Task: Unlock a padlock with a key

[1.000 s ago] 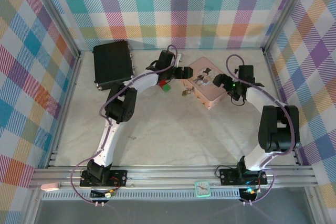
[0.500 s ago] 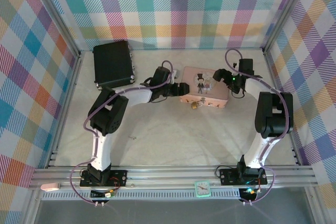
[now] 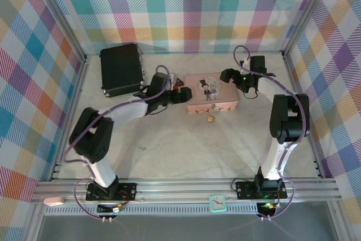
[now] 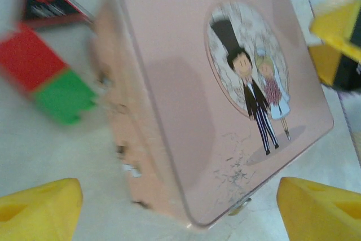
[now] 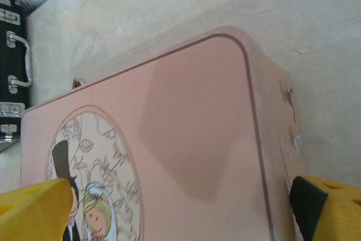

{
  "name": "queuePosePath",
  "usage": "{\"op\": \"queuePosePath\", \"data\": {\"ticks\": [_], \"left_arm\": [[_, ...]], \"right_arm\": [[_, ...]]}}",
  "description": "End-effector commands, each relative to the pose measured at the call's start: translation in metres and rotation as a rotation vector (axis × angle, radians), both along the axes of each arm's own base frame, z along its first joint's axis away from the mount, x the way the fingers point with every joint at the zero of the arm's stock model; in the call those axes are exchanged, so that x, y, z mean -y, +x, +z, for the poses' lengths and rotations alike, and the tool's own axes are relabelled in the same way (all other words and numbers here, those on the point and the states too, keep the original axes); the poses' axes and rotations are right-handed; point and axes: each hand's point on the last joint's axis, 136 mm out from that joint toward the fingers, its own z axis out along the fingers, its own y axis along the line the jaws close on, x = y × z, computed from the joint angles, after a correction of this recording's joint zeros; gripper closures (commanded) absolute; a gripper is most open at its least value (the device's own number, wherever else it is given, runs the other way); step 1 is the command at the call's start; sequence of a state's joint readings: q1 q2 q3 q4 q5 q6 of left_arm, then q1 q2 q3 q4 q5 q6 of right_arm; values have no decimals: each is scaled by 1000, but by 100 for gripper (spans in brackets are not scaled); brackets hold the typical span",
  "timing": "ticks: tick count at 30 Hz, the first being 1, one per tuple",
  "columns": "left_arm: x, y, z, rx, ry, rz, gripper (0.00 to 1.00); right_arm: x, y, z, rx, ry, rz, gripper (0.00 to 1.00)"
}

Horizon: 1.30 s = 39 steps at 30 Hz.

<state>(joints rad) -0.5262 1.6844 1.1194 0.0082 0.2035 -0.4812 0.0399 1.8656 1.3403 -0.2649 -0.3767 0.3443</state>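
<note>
The padlock (image 3: 210,118) lies to the near-right of the wide-open left gripper (image 3: 181,95), the closer arm; the right gripper (image 3: 227,76), equally wide, flanks the pink box (image 3: 211,91).

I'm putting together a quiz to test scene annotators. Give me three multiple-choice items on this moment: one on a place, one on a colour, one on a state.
1. Where does the padlock lie?
A. on the table, close by the near side of the pink box
B. on top of the box
C. on the black case

2. What colours are the two small blocks by the box's left side?
A. blue and yellow
B. black and white
C. red and green

3. In what state is the box's lid?
A. lifted off
B. shut
C. propped half open

Answers:
1 A: the top view shows it on the bare surface just in front of the box.
2 C: the left wrist view shows one red and one green, side by side.
3 B: the pictured lid lies flat on the box in all views.
</note>
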Motion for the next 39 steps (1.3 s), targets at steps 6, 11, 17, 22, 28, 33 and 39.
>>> {"op": "queuePosePath", "data": {"ticks": [6, 11, 17, 22, 28, 33, 39], "left_arm": [[-96, -50, 9, 15, 250, 187, 6], [-135, -104, -18, -112, 322, 252, 6], [-193, -166, -54, -228, 414, 419, 2], [-222, -171, -44, -130, 376, 577, 0], [-247, -141, -17, -14, 310, 697, 0], [-267, -114, -16, -46, 215, 751, 0], [-277, -97, -23, -101, 122, 758, 0]], "right_arm": [[0, -86, 47, 54, -350, 15, 1], [-68, -147, 45, 58, -321, 218, 1], [-181, -215, 28, 52, -147, 517, 2], [-270, -261, 5, 74, -134, 743, 16], [-346, -284, -29, 99, -184, 901, 37], [-383, -291, -51, 131, -251, 962, 37], [-404, -293, -80, 135, -375, 995, 44]]}}
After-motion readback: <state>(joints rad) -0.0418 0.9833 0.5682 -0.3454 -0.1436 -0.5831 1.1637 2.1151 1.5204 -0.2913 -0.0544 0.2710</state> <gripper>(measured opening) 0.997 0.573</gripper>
